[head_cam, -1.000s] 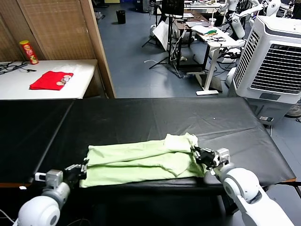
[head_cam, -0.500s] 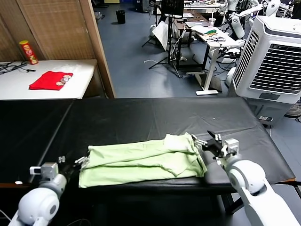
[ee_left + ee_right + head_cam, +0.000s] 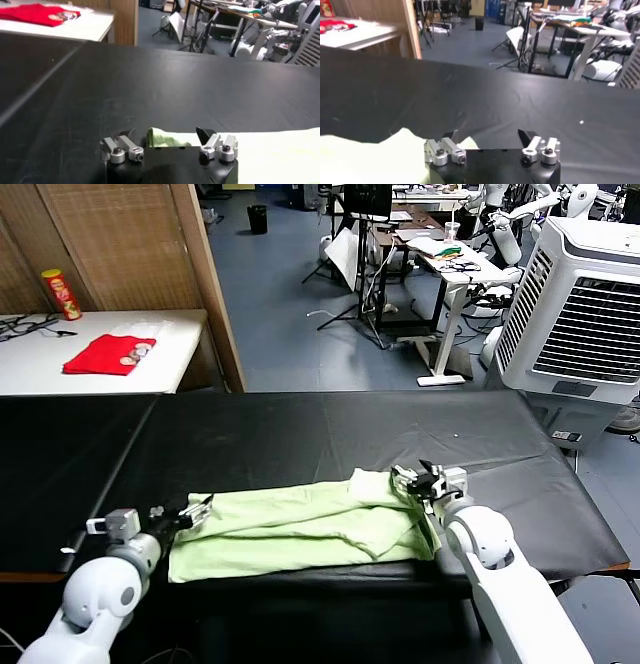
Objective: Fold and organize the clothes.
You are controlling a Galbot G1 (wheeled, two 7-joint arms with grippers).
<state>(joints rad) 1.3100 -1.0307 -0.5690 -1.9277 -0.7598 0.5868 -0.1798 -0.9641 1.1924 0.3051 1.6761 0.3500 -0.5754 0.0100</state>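
The pale green T-shirt (image 3: 300, 529) lies in a long folded band near the front edge of the black table (image 3: 300, 429). Its pink-red patch is hidden. My left gripper (image 3: 190, 512) is open at the shirt's left end, by the far corner. In the left wrist view that gripper (image 3: 165, 136) has the cloth's corner (image 3: 162, 138) between its spread fingers. My right gripper (image 3: 415, 481) is open at the shirt's right end, by the bunched far corner. In the right wrist view that gripper (image 3: 487, 135) stands over black table, with green cloth (image 3: 370, 160) beside one finger.
A white side table (image 3: 180, 334) at the far left holds a folded red garment (image 3: 108, 354) and a yellow-red can (image 3: 62, 294). A large white air cooler (image 3: 585, 314) stands at the far right. The table's front edge (image 3: 300, 569) lies just below the shirt.
Both grippers have moved away from my body, from about the middle of the shirt's ends to its far corners. The shirt has hardly shifted.
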